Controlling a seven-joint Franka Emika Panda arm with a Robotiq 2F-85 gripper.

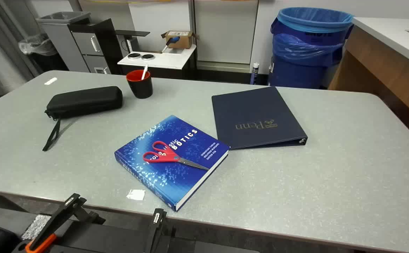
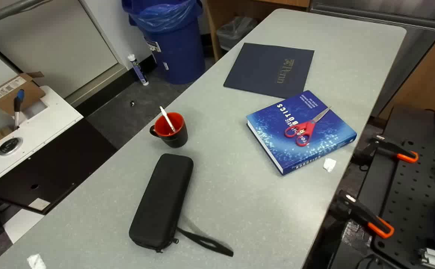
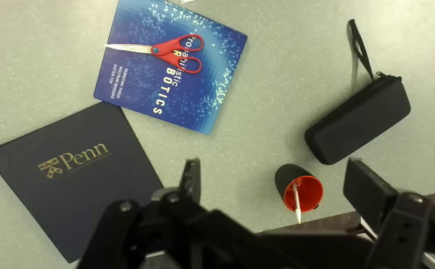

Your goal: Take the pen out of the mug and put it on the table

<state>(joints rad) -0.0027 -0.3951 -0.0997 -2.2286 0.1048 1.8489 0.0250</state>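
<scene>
A white pen (image 1: 144, 72) leans in a mug (image 1: 141, 88), black outside and red inside. The mug stands upright on the grey table (image 1: 331, 175) near its edge. In an exterior view, the pen (image 2: 167, 118) sticks out above the rim of the mug (image 2: 177, 140), whose handle shows. In the wrist view, the pen (image 3: 297, 201) rests against the rim of the mug (image 3: 311, 192). My gripper (image 3: 273, 166) shows only in the wrist view, wide open and empty. It is high above the table; the mug appears between its fingers, nearer the right one.
A black zip case (image 2: 161, 203) with a strap lies close to the mug. A blue book (image 2: 273, 121) with red scissors (image 2: 303, 130) on it touches or nearly touches a dark blue Penn binder (image 2: 260, 69). Clamps (image 1: 158, 219) sit at the opposite table edge.
</scene>
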